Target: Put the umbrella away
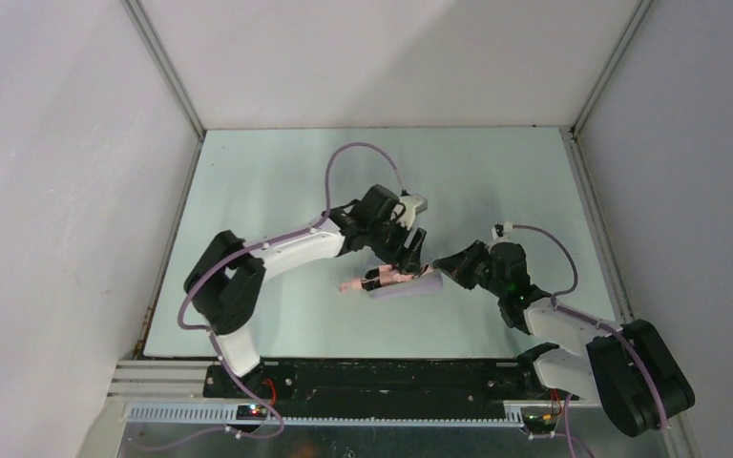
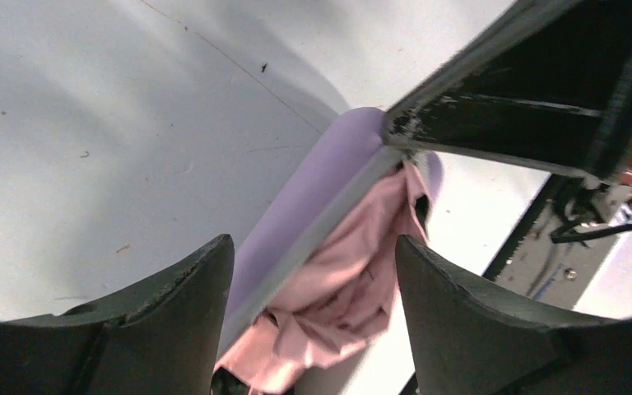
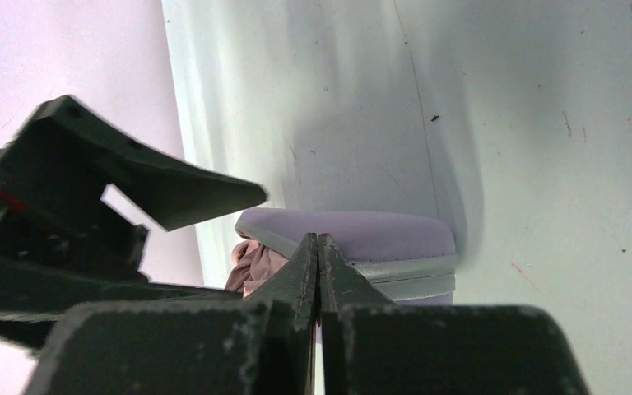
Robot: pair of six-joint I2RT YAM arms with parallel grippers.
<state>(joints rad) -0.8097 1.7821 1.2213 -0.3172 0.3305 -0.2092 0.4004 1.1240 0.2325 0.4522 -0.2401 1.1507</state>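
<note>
left gripper (image 2: 313,251) jaws apart, astride case rim and loose cloth | right gripper (image 3: 318,240) fingers pressed together at the case's end | umbrella (image 2: 354,280) crumpled salmon-pink fabric, soft folds, bunched in the open case mid-table, shaft hidden | case (image 2: 313,189) smooth lilac oblong shell, grey rim, near end cut off | table (image 2: 90,123) pale, lightly scuffed

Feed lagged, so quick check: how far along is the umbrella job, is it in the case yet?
Done: the umbrella is partly inside the lilac case. In hand: the left end effector stands open astride case and fabric, gripping nothing; the right end effector is shut, tips at the case's rim. Left: pink fabric bulges out of the seam, so tuck it in and close the case.
</note>
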